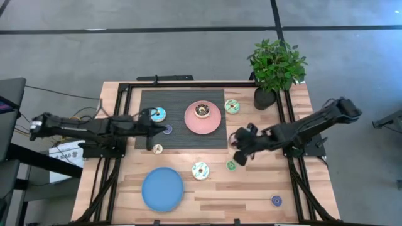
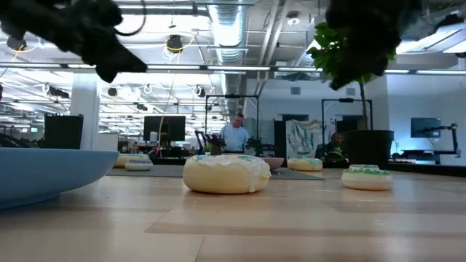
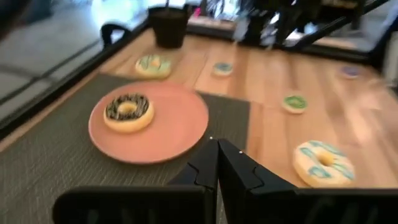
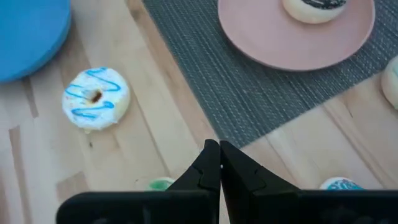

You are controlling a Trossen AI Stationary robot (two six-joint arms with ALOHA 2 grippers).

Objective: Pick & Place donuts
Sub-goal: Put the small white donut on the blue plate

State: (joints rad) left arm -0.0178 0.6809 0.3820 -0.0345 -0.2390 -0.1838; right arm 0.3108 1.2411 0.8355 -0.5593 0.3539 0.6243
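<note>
My right gripper [image 4: 219,155] is pinched tight w/ nothing in it, over the mat edge. Small green donut [image 4: 160,183] is half hidden under my fingers. White donut [image 4: 96,96] lies beside. Far off, left gripper [image 3: 217,155] is closed too, empty, near pink plate [image 3: 180,130] w/ brown donut [image 3: 127,112].

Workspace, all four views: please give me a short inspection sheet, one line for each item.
Surface: wooden table, dark mat.
Job's things: one donut on the pink plate; other donuts lie loose; blue plate bare.
Clutter: potted plant.
Grippers: left gripper shut, over the mat; right gripper shut, over the wood near a small green donut.
Cables: some beside the left arm.
Surroundings: office, people far behind.
</note>
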